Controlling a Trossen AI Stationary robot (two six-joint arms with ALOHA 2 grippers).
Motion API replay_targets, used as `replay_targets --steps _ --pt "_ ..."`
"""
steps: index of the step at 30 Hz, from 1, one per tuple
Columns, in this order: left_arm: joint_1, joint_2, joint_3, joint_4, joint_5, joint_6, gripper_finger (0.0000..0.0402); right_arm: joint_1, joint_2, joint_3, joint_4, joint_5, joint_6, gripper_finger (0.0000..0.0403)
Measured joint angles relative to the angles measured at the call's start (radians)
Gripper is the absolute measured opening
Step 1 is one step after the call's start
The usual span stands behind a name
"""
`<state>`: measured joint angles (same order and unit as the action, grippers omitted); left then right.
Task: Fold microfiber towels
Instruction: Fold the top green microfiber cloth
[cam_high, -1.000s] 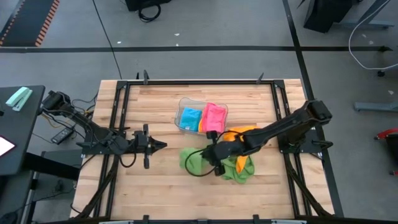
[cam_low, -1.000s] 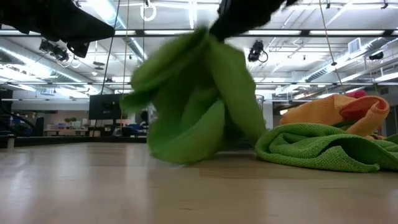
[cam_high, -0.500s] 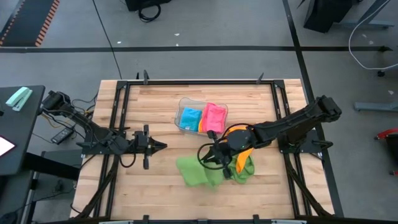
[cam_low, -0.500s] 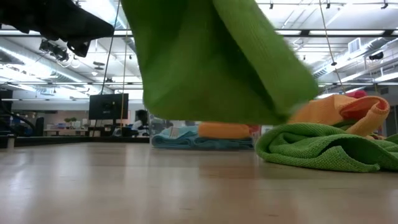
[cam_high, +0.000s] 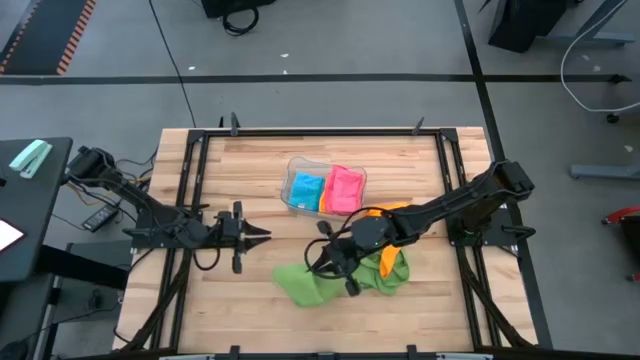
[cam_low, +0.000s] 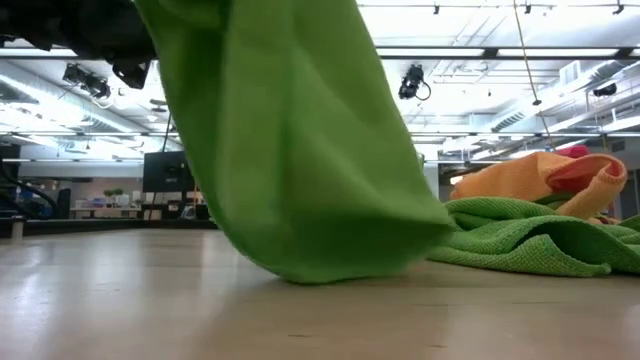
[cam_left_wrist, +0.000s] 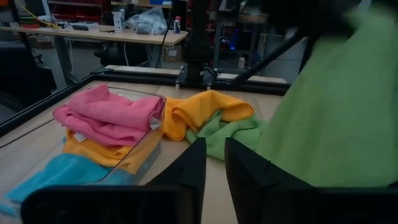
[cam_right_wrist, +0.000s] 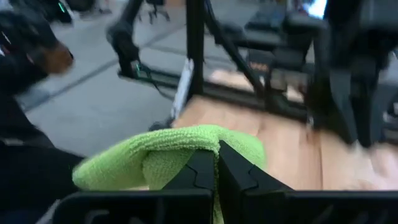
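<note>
right pincer (cam_high: 330, 258) lifting green towel (cam_high: 303, 286), probably mid-table

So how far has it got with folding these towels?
Folded pink, blue and orange towels already sit in the clear tray. The right gripper is lifting a green towel in shut fingers. An orange towel and another green one lie crumpled, unfolded.
</note>
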<state>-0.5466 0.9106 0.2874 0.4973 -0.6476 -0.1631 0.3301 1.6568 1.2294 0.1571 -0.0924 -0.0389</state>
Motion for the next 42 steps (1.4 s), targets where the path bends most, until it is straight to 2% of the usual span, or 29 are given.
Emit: replay_targets --steps 6,11,17,22,27,34,39,42 --pt "0.036 0.023 0.000 0.010 -0.002 -0.004 0.0101 0.044 0.000 0.091 0.014 -0.014 -0.041 0.0008" --pt "0.051 0.027 0.000 0.001 -0.002 -0.009 0.0105 0.083 -0.001 0.100 0.057 -0.038 -0.075 0.0008" --pt "0.049 0.027 0.000 0.001 0.007 -0.015 0.0099 0.017 0.000 -0.030 0.044 0.001 -0.037 0.0008" --pt "0.049 0.027 0.000 0.003 0.084 -0.036 0.0102 -0.082 0.001 -0.124 0.003 0.037 -0.008 0.0012" --pt "0.049 0.027 0.000 0.006 0.129 -0.036 0.0100 -0.154 0.001 -0.191 -0.029 0.043 0.007 0.0046" --pt "0.049 0.026 0.000 0.005 0.129 -0.035 0.0101 -0.214 -0.002 -0.202 -0.167 0.045 0.036 0.0127" --pt "0.050 0.026 0.000 0.004 0.129 -0.034 0.0096 -0.221 -0.004 -0.147 -0.348 0.067 0.066 0.0160" --pt "0.051 0.026 0.000 -0.001 0.129 -0.016 0.0092 -0.192 -0.004 -0.131 -0.363 0.071 0.063 0.0168"
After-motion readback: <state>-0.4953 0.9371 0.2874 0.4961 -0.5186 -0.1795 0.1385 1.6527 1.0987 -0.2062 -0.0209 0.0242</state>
